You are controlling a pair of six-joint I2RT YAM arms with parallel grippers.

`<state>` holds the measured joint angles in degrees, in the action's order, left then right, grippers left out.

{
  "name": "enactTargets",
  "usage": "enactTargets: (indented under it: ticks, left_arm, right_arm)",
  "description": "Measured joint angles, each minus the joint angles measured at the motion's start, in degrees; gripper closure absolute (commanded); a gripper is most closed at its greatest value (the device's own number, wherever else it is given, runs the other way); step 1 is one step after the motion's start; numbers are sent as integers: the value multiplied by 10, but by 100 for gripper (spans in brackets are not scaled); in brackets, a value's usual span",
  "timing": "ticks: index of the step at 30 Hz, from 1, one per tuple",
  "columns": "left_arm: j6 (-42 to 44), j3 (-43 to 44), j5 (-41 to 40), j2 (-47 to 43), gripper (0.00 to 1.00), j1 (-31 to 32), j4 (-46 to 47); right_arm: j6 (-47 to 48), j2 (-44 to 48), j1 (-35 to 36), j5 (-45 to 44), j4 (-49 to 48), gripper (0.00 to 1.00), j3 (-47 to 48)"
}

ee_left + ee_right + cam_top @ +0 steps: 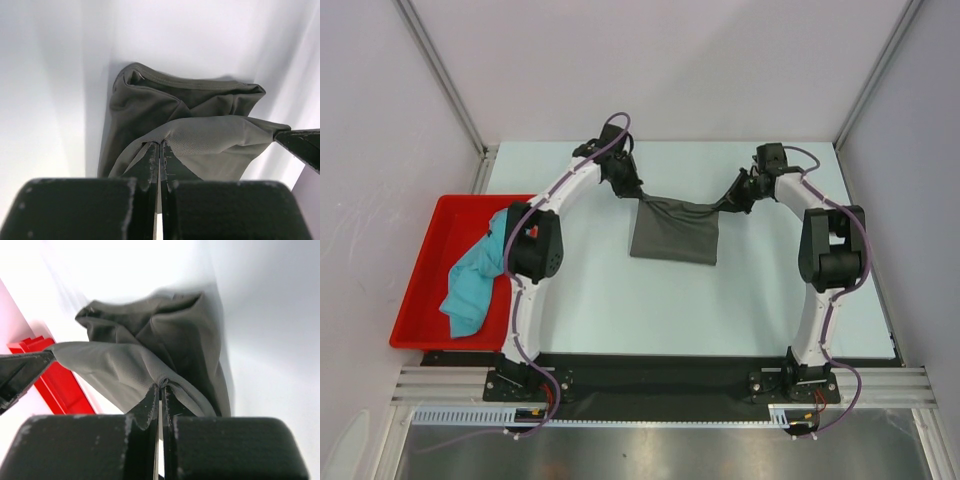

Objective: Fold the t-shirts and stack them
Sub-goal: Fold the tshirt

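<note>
from the top view, the dark grey t-shirt (675, 232) sits in the upper middle of the frame on the pale table (720, 310). its top edge is lifted and stretched between the two arms, sagging a little in the middle, while the lower part lies flat as a rough rectangle. the left gripper (623, 186) is at the shirt's upper left corner and the right gripper (738, 196) at its upper right. from this height the fingers are too small and dark to read.

the wrist views settle that. in the left wrist view the two fingers are pressed together at lower centre with a fold of grey cloth pinched between them. the rest of the shirt bunches on the table above, and the other gripper's tip shows at the right edge, on the cloth too. the right wrist view mirrors this: fingers clamped on a grey fold at lower centre, the other arm's fingertip at the left edge.

only the top view shows the teal t-shirt (472, 285), crumpled in the right part of the red tray (430, 250) at the left of the frame. the right wrist view catches just a strip of that tray at lower left.
</note>
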<state>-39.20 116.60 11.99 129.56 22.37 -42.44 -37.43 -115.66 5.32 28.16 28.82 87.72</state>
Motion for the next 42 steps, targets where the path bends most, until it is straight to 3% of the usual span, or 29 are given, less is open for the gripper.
enactTargets:
  ticks: [19, 24, 25, 26, 31, 34, 39, 42]
  left_arm:
    - [-9, 36, 20, 65, 99, -25, 12]
    - [-10, 52, 24, 81, 94, -27, 13]
    - [-11, 56, 26, 84, 92, -28, 13]
    - [-12, 61, 28, 88, 83, -28, 13]
    - [-6, 105, 19, 108, 42, -31, -2]
    - [10, 137, -13, 111, 27, -31, -28]
    - [47, 122, -56, 69, 30, -31, -42]
    - [66, 62, -52, 7, 45, -28, -35]
  right_arm:
    - [-1, -89, -5, 23, -2, 100, 88]
    - [-1, -111, -7, 23, -1, 97, 108]
    - [-1, -115, -7, 23, 0, 96, 111]
    - [-1, -119, -8, 23, 1, 94, 113]
    - [1, -140, -12, 19, 14, 70, 134]
    - [24, -152, -18, -1, 49, 58, 176]
    - [92, -146, -29, -47, 120, 50, 268]
    - [120, -112, -29, -50, 134, 50, 250]
